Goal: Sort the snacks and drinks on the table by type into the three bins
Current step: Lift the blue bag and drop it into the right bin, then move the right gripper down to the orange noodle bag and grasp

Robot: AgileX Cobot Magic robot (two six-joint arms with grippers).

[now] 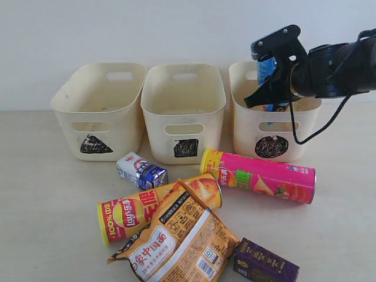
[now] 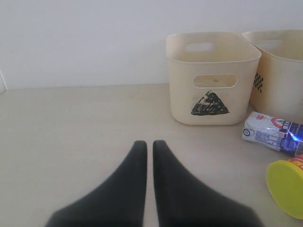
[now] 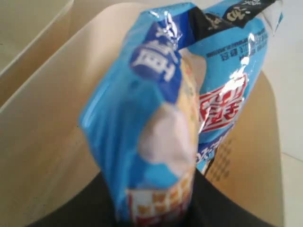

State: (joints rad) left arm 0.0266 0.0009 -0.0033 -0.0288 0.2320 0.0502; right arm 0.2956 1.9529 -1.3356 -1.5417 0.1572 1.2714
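Note:
My right gripper [image 1: 271, 82] is shut on the blue snack bag [image 1: 265, 69] [image 3: 161, 109], holding it over the circle bin [image 1: 276, 132], whose inside [image 3: 42, 142] shows below the bag. The triangle bin [image 1: 97, 111] [image 2: 210, 78] and square bin [image 1: 184, 111] stand to the left. On the table lie the white-blue carton [image 1: 141, 170] [image 2: 272, 132], pink tube [image 1: 258, 175], yellow tube [image 1: 153, 207] [image 2: 285, 187], orange-brown bag [image 1: 179, 238] and purple carton [image 1: 264, 264]. My left gripper [image 2: 149, 143] is shut on nothing, above bare table left of the triangle bin.
A white wall runs behind the bins. The table [image 1: 41, 223] spreads bare to the left of the snack pile. A black cable [image 1: 320, 126] hangs from the right arm beside the circle bin.

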